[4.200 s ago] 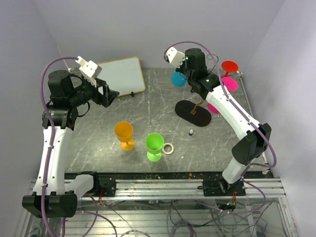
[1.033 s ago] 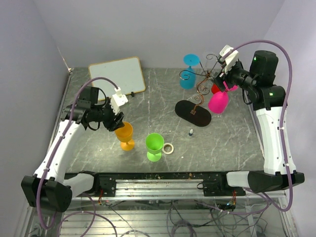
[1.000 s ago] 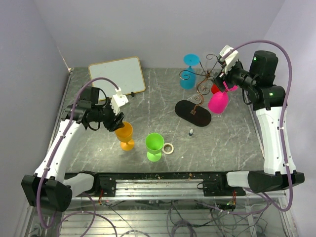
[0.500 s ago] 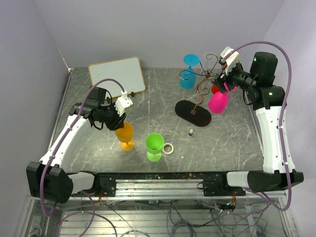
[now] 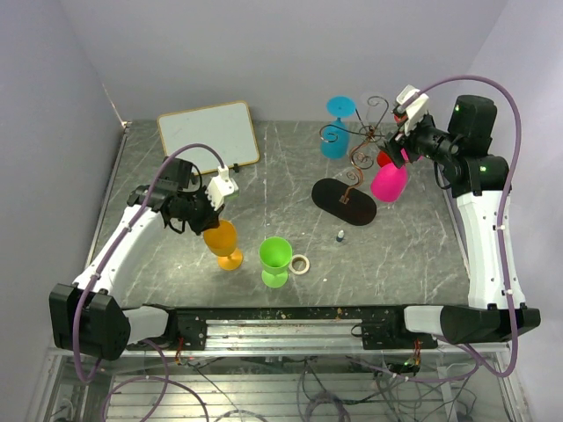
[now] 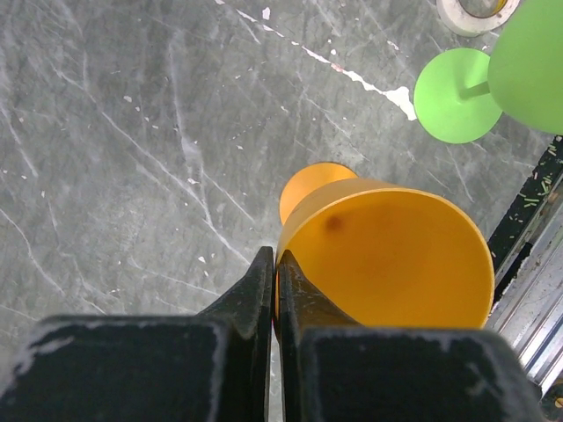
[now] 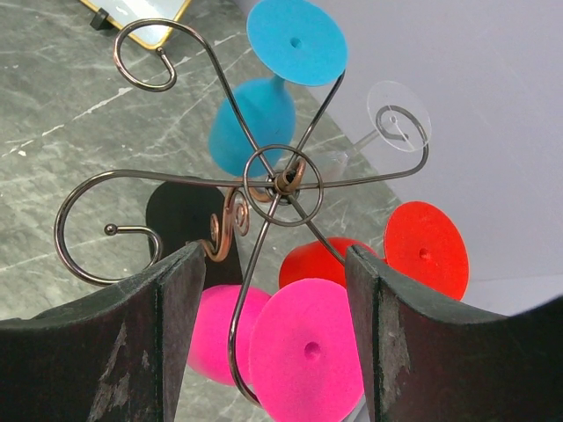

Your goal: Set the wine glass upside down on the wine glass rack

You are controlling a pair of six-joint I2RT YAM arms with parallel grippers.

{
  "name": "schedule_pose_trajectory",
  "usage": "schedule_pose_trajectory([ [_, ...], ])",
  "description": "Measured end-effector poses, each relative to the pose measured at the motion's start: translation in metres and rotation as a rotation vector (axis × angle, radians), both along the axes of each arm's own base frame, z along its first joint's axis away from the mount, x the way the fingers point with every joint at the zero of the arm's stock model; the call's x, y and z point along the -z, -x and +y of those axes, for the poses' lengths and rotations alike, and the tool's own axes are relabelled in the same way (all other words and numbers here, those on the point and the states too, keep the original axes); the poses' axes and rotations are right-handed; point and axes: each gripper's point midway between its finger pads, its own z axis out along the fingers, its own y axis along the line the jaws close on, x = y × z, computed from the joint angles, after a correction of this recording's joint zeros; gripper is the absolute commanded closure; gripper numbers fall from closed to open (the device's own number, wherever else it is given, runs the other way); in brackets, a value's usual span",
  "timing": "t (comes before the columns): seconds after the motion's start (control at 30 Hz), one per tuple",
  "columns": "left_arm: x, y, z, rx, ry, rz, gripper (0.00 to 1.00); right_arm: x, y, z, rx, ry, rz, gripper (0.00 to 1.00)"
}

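An orange wine glass (image 5: 221, 239) (image 6: 387, 255) stands upright on the table left of centre. My left gripper (image 5: 205, 214) (image 6: 275, 259) is shut on its rim, one finger inside the bowl and one outside. The wine glass rack (image 5: 355, 146) (image 7: 281, 180) stands at the back right on a black oval base (image 5: 344, 202). A pink glass (image 5: 388, 183) (image 7: 308, 352) hangs upside down from one of its hooks. My right gripper (image 5: 405, 141) (image 7: 271, 253) hovers open over that hook, its fingers either side of the pink foot without touching it.
A green glass (image 5: 274, 257) (image 6: 528, 53) stands just right of the orange one, with a tape roll (image 5: 300, 264) beside it. Blue (image 5: 336, 127), red (image 7: 427, 251) and clear (image 7: 398, 114) glasses hang on the rack. A whiteboard (image 5: 209, 134) lies at the back left, a small bottle (image 5: 340, 236) near the base.
My left gripper moved in over the orange glass and closed on its rim. The right gripper opened and moved across above the rack.
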Motion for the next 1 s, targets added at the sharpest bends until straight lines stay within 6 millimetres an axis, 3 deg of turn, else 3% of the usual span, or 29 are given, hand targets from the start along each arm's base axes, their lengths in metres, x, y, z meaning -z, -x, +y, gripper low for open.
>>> schedule_pose_trajectory([
  [0.23, -0.003, -0.001, 0.003, -0.01, -0.012, -0.018, 0.93, 0.001, 0.001, -0.001, -0.003, -0.009, 0.003, 0.36],
  [0.53, -0.021, -0.005, 0.009, -0.033, -0.011, -0.084, 0.93, 0.0, 0.005, -0.004, -0.003, -0.015, -0.004, 0.36],
  [0.73, -0.05, -0.01, 0.015, -0.076, 0.044, -0.151, 0.93, 0.001, 0.006, -0.005, -0.004, -0.018, 0.0, 0.36],
  [1.0, -0.107, -0.02, 0.01, -0.078, 0.125, -0.275, 0.93, 0.001, 0.006, -0.003, -0.014, -0.023, 0.0, 0.35],
])
